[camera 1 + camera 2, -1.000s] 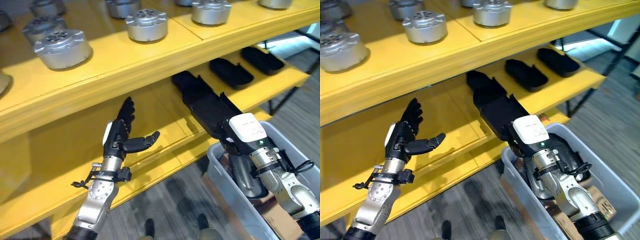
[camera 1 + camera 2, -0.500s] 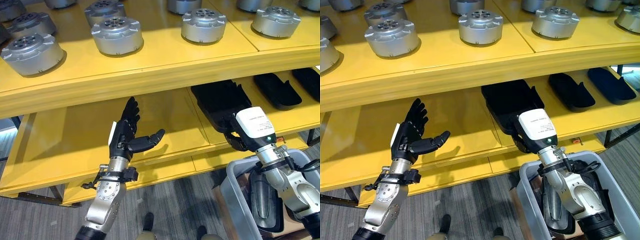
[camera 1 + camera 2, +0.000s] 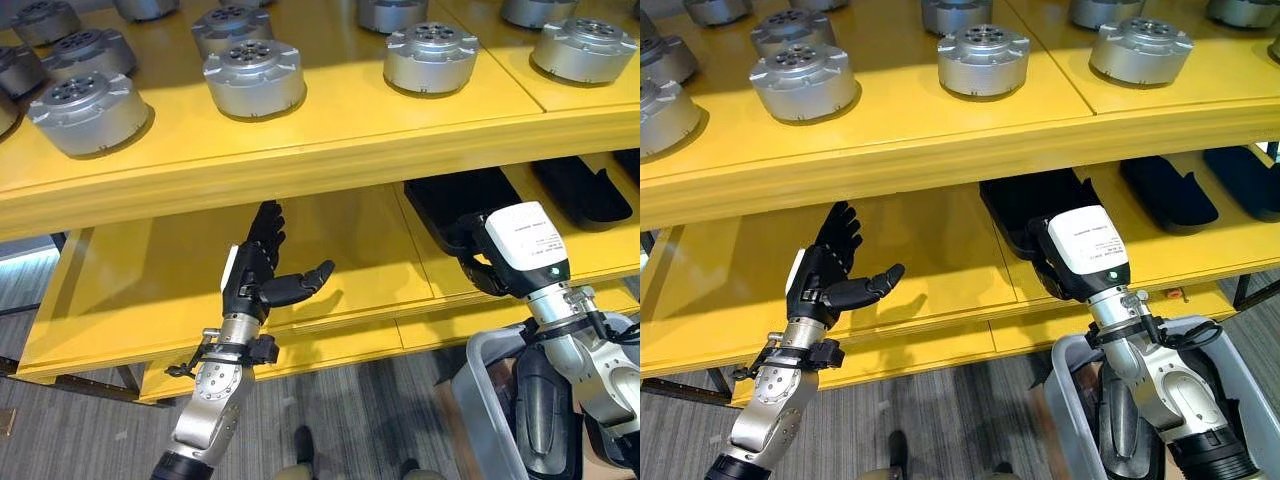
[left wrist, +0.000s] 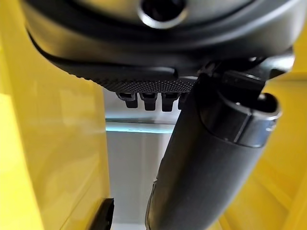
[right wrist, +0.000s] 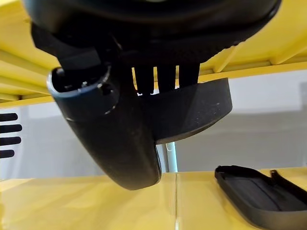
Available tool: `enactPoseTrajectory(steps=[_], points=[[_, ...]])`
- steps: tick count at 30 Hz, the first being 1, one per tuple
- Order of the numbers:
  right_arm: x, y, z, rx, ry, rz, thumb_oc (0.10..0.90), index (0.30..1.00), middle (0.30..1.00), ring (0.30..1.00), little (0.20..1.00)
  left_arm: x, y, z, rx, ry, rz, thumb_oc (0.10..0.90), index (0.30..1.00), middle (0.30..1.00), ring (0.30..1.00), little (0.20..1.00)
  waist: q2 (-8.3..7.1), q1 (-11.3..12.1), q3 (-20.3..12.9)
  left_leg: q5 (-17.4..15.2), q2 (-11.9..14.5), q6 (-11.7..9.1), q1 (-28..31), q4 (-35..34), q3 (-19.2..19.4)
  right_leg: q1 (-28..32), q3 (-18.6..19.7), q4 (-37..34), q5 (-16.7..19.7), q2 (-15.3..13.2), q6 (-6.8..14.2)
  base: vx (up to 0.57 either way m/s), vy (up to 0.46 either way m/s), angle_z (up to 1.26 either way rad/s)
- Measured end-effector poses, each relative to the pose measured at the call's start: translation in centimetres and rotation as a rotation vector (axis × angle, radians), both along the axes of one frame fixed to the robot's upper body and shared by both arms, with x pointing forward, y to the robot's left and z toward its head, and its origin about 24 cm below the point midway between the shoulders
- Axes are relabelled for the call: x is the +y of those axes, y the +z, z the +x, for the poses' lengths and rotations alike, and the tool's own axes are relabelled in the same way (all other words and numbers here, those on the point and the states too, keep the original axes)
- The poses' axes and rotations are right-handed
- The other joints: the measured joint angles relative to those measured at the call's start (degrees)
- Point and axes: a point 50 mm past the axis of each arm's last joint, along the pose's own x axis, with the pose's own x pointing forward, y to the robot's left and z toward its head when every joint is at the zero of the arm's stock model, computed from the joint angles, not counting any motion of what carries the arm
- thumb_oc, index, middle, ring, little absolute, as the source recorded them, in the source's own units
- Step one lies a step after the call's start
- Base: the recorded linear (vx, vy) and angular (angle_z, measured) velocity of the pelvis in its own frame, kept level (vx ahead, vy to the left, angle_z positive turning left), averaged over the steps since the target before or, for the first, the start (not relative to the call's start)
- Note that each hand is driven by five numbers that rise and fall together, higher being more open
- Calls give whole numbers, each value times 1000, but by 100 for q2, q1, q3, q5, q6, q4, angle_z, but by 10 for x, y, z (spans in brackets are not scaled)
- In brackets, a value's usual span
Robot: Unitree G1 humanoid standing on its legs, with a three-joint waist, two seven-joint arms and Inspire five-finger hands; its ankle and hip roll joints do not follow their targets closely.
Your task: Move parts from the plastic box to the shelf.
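Black shell-shaped part [image 3: 1032, 205] pinched by right hand [image 3: 1065, 272] over lower shelf [image 3: 940, 260], left hand [image 3: 825, 280] spread, empty

Light is coming from above and glaring off the yellow shelf [image 3: 330, 120], so the lower shelf is sitting in shade. Silver parts [image 3: 253, 77] are casting soft shadows. Both wrist views are blurring up close.
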Motion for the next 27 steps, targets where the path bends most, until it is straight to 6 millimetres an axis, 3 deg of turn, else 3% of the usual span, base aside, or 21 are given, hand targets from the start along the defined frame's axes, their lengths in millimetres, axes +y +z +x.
enactPoseTrajectory(steps=[4, 10, 23, 27], points=[[4, -1, 9, 26, 6, 38, 400, 300, 300, 300, 300, 1, 0, 0, 2, 3, 3, 900, 1000, 1000, 1000, 1000, -29, 141, -1, -7, -63, 27, 62, 8, -108, 73, 5, 103, -5, -45, 7, 41, 28, 18], [24, 4, 33, 69, 78, 43, 400, 300, 300, 300, 300, 5, -1, -1, 12, -1, 33, 900, 1000, 1000, 1000, 1000, -269, 448, -15, 17, -125, 18, 12, 14, -133, 81, 16, 82, -163, -101, 143, 36, -7, 3], [28, -19, 89, 285, -30, 86, 400, 300, 300, 300, 300, 9, -14, -7, 88, -15, 43, 900, 1000, 1000, 1000, 1000, -339, 986, -5, 164, -52, 0, -718, 233, -328, -490, -79, 216, -206, 24, 113, -47, -45, 8], [31, -14, 104, 294, -64, 136, 400, 300, 300, 300, 300, 13, -13, -6, 88, -7, 60, 900, 1000, 1000, 1000, 1000, -336, 1095, 234, 160, -36, 1, -1038, 445, -407, -882, -174, 743, -449, 11, 99, -129, 5, 16]])
